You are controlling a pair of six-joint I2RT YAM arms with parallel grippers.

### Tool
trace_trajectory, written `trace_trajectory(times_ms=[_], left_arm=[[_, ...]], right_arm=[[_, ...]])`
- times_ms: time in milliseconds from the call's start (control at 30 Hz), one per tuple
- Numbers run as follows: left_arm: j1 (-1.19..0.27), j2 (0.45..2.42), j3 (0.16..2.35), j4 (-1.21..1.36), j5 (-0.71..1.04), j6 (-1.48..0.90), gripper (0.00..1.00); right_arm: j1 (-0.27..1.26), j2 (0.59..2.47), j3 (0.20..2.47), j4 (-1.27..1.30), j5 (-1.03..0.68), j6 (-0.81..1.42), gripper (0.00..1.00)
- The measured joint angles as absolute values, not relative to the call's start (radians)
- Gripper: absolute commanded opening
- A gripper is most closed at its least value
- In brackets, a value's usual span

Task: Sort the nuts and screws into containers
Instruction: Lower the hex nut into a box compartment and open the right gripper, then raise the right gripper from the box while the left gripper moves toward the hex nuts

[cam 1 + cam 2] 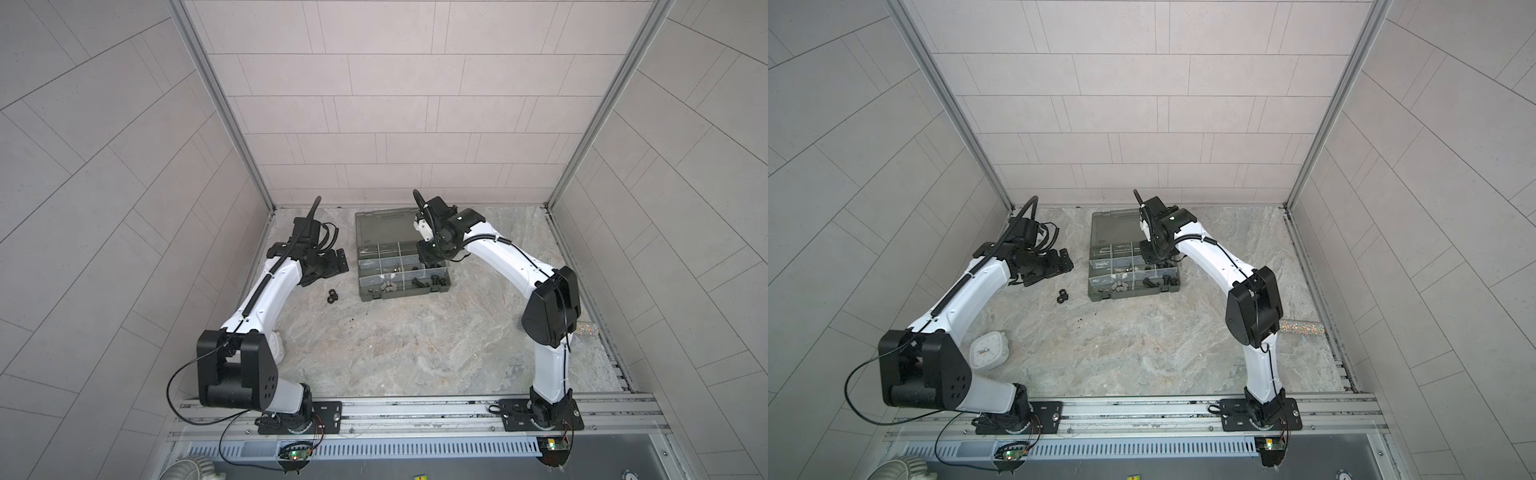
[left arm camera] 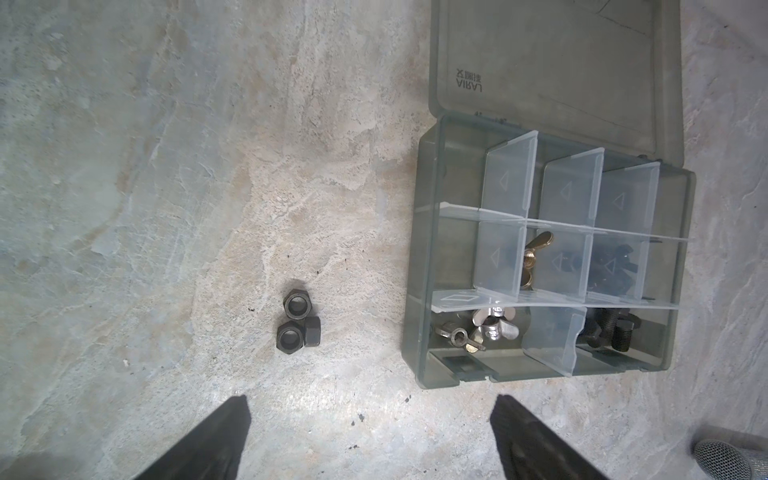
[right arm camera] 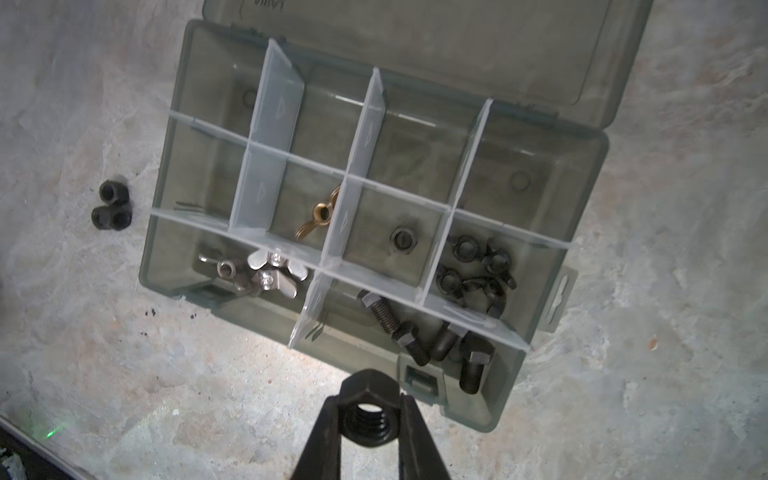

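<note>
**A hex nut [image 3: 365, 424] held over the organizer case [image 1: 384, 226]**

In both top views the right arm arches from lower right to centre, with the right gripper [image 3: 369, 401] clamped on the hex nut. Left of centre, the left gripper [image 2: 370, 401] gapes wide near three loose nuts [image 2: 297, 324].

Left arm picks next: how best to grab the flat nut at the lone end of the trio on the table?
Probably straight down on the nut: it lies flat, hole up. Pinch two opposite outer flats, jaws placed crosswise so neither lands on the two neighbours close beside it.
</note>
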State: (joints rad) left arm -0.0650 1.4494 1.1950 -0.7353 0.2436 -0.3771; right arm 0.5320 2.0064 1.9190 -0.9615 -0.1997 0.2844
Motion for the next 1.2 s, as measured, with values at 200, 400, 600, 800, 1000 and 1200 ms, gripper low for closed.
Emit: trace_trajectory(times_ms=[200, 400, 600, 800, 1000, 1200], left_arm=[[-0.064, 1.455, 1.209, -0.739, 0.238, -0.374, 0.97], [-0.061, 1.464, 1.21, -0.749, 0.223, -0.369, 0.97], [-0.054, 1.481, 1.224, -0.763, 0.219, -0.365, 0.97], [-0.048, 1.496, 1.225, -0.765, 0.219, -0.354, 0.97], [-0.046, 1.52, 1.225, -0.766, 0.218, -0.346, 0.96], [-0.046, 1.528, 1.2, -0.759, 0.188, -0.348, 0.92]], right_arm=[[0.507, 2.137, 1.99, -0.963, -0.229, 0.284, 0.21], [0.509, 2.213, 2.018, -0.962, -0.265, 0.285, 0.21], [0.503, 2.251, 2.048, -0.956, -0.29, 0.29, 0.36], [0.492, 2.268, 2.061, -0.95, -0.311, 0.294, 0.53], [0.483, 2.254, 2.064, -0.957, -0.312, 0.295, 0.59], [0.481, 2.146, 2.055, -1.009, -0.318, 0.276, 0.78]])
